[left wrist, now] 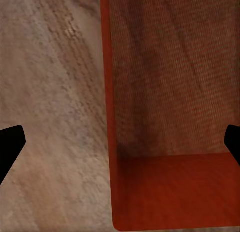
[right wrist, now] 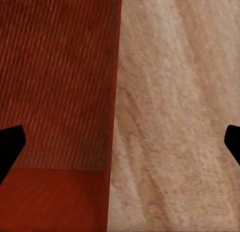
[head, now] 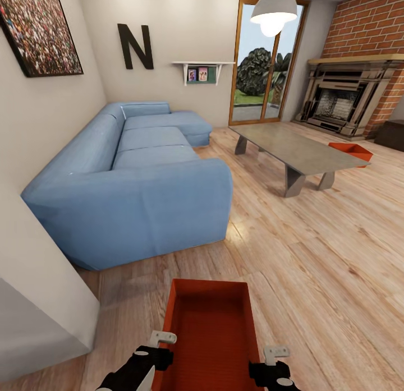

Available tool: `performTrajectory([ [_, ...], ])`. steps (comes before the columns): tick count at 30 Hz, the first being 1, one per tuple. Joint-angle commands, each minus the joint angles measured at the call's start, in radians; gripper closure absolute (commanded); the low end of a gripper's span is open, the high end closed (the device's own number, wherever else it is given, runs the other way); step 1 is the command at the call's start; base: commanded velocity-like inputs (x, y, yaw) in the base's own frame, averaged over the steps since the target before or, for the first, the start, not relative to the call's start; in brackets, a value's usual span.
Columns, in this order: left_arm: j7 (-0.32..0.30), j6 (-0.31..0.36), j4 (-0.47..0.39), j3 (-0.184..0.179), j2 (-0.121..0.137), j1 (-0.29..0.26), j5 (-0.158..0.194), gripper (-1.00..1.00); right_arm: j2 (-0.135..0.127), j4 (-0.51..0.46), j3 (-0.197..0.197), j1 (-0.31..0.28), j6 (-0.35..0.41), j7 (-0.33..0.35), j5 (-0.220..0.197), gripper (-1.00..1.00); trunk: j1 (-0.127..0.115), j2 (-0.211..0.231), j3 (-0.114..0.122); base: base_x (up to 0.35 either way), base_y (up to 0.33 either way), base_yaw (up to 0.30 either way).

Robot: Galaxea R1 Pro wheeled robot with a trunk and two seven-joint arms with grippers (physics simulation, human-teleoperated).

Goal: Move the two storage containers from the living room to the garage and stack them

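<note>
The orange-red, thin-walled, lidless rectangular storage container (head: 210, 329) is seen on the wood-plank floor (head: 314, 256) between the left gripper (head: 160, 346) and right gripper (head: 272, 362), each spread wide astride a long wall; light but flexible, it is judged best pinched at both rims.

The room is evenly and brightly lit, with daylight admitted through the glass doors (head: 264, 60) at 1 o'clock and a glowing pendant lamp (head: 274, 12) at 12. Soft shadows are cast under the sofa (head: 134, 183) and coffee table (head: 294, 150). Wrist views are rendered coarse and blurred.
</note>
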Motion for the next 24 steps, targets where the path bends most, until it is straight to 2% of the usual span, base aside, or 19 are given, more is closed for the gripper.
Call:
performTrajectory([
  [1,0.002,0.006,-0.002,0.0,0.0,0.0,-0.01,-1.0,0.0,0.0,0.008,-0.001,-0.004,-0.004,-0.01,-1.0,0.0,0.0,-0.001,0.0,0.0,0.0],
  [24,0.002,0.006,-0.012,0.001,0.0,0.0,-0.007,-1.0,-0.002,0.0,0.006,-0.001,-0.012,-0.003,-0.019,-1.0,0.0,0.0,-0.001,0.0,0.0,0.0],
])
